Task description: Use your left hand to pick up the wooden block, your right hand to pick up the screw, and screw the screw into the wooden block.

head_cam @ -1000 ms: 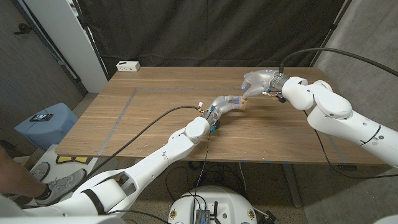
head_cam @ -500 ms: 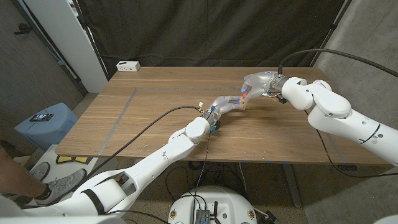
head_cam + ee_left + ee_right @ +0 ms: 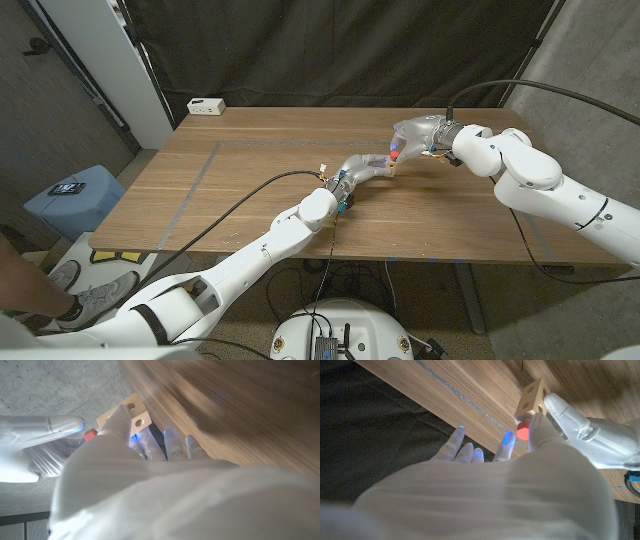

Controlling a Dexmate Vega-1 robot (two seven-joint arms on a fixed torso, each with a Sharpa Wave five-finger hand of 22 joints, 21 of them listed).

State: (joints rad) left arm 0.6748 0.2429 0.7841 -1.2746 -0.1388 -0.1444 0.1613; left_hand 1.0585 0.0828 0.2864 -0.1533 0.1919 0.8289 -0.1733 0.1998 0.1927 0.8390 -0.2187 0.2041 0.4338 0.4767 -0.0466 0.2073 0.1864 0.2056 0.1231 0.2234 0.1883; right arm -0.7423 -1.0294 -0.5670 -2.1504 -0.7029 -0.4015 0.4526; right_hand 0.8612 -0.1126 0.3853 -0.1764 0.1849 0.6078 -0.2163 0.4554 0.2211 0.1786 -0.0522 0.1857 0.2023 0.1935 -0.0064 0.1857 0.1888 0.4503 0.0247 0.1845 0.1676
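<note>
1. Black curtains hang behind the wooden worktop (image 3: pixel 250 190); a small white box (image 3: pixel 206 105) sits near its far left corner.
2. Left hand (image 3: pixel 366 167) holds the wooden block (image 3: pixel 388 163) raised over the worktop's right half, toward the far edge; the left wrist view shows a finger pressed over its drilled face.
3. Right hand (image 3: pixel 418 133) meets it from the right, its fingers pinching the red screw (image 3: pixel 396 154), whose red head shows right against the block in the right wrist view.
4. Judging by this, the step in hand is seating the screw in a hole.
5. To do it well, keep the block steady, line the screw up square with the hole, and press lightly while turning so it bites rather than skids off.
</note>
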